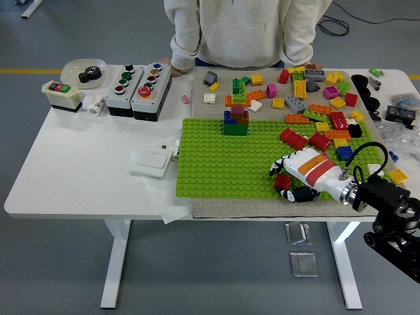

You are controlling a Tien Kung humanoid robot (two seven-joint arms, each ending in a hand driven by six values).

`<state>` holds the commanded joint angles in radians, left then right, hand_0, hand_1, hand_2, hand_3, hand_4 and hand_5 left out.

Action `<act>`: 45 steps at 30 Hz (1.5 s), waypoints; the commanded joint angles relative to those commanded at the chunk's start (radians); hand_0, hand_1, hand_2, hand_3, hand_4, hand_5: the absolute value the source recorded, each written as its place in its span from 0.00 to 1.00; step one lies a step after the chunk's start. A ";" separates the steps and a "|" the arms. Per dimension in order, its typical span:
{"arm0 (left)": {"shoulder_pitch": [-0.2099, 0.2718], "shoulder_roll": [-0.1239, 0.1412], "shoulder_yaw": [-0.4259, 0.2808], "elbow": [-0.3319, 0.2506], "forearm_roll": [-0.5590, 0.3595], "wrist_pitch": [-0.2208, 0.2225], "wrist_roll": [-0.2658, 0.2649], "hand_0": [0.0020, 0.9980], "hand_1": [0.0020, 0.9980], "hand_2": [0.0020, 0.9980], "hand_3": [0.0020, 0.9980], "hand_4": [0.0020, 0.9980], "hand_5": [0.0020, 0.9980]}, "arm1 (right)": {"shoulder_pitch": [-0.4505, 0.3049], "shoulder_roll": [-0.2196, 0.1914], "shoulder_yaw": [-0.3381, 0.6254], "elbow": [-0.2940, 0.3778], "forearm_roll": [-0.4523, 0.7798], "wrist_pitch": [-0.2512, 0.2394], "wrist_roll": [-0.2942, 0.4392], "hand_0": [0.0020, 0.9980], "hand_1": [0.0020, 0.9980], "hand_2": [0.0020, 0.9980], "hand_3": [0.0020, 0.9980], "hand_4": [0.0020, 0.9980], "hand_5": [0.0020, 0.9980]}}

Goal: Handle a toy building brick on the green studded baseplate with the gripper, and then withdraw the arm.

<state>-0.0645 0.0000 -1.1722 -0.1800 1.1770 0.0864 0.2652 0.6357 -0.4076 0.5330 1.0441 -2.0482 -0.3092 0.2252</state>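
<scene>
The green studded baseplate (216, 164) lies on a grey mat in the middle of the table. My right hand (287, 177), white with an orange and red band, reaches in from the lower right over the plate's near right corner. Its fingers (278, 163) curl over a small red brick (282, 182), the thumb below it; the brick sits at or just above the studs. A short tower of stacked bricks (236, 115) stands at the plate's far edge. Two red bricks (293, 138) lie on the plate's right part. The left arm is out of view.
Several loose bricks (315, 92) are scattered on the mat behind and right of the plate. Button boxes (138, 88), a white bowl (83, 71) and a white switch plate (151, 159) sit to the left. A person (236, 33) stands at the far side.
</scene>
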 joint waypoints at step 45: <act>0.002 0.000 -0.002 0.000 0.013 -0.003 0.003 0.78 0.72 0.69 0.57 0.59 0.63 | -0.094 -0.020 0.084 0.078 0.073 -0.077 -0.037 0.65 0.67 0.77 0.86 0.88 0.29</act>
<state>-0.0623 0.0000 -1.1742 -0.1800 1.1900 0.0836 0.2678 0.5419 -0.4280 0.6174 1.1226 -1.9753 -0.3865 0.1883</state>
